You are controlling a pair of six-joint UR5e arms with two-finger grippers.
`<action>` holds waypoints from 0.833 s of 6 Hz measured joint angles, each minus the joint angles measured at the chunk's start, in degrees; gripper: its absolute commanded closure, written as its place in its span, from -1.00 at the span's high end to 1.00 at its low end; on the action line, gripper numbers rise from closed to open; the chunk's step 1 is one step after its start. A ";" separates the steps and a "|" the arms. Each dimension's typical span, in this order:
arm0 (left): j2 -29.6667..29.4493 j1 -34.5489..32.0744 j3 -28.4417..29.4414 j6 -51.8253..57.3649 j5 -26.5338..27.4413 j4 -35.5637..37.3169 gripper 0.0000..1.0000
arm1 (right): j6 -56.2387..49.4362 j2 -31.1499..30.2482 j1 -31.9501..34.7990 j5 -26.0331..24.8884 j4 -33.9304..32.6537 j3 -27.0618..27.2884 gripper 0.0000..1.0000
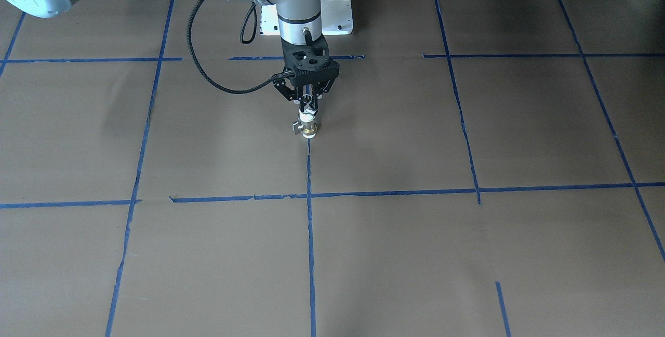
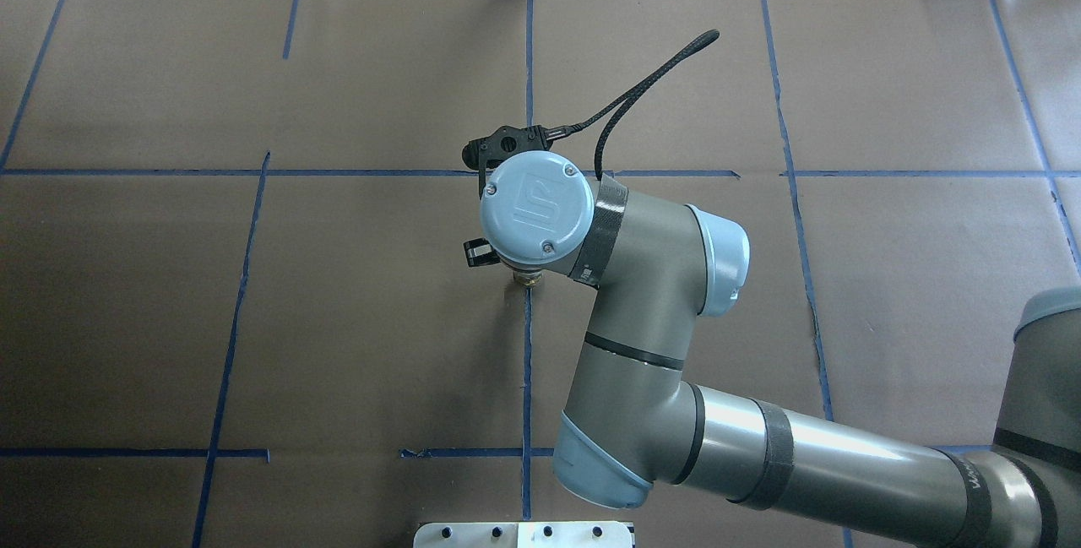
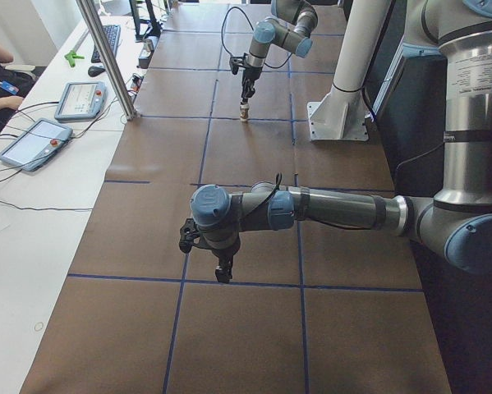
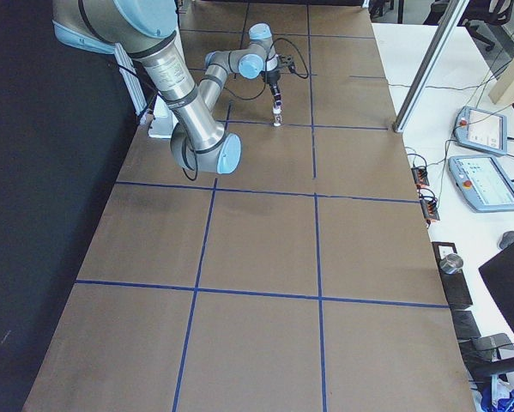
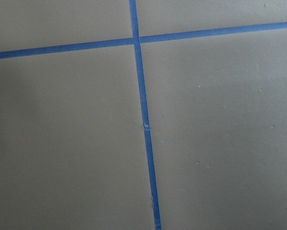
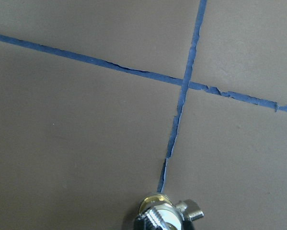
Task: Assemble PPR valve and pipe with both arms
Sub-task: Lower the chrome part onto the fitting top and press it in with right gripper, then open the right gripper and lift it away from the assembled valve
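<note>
The PPR valve (image 1: pixel 307 126) stands upright on the brown table, on a blue tape line, with a white top end, a brass middle and a small side lever. My right gripper (image 1: pixel 308 104) points straight down and is shut on the valve's white top. In the overhead view the right wrist hides the gripper, and only the valve's brass foot (image 2: pixel 527 279) shows. The right wrist view shows the valve's metal body (image 6: pixel 165 214) at its bottom edge. My left gripper (image 3: pixel 223 271) hangs low over the table far from the valve; I cannot tell its state. The pipe shows nowhere as a separate piece.
Blue tape lines (image 1: pixel 310 233) divide the brown table into squares. The white pedestal base (image 1: pixel 335 12) stands behind the right gripper. A metal post (image 3: pixel 106 57) and teach pendants (image 3: pixel 32 144) are on the white side bench. The left wrist view shows only table and tape (image 5: pixel 143 110).
</note>
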 measured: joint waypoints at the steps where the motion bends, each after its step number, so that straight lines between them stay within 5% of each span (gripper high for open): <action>1: -0.01 0.00 -0.01 0.00 0.00 0.00 1.00 | 0.06 0.08 0.00 0.00 0.06 -0.03 0.19; 4: -0.01 0.00 -0.07 0.00 0.00 0.00 1.00 | 1.80 0.12 0.00 0.00 0.11 -0.05 0.37; 5: -0.01 0.00 -0.08 0.00 0.00 0.00 1.00 | 2.16 0.18 0.00 0.00 0.09 -0.03 0.98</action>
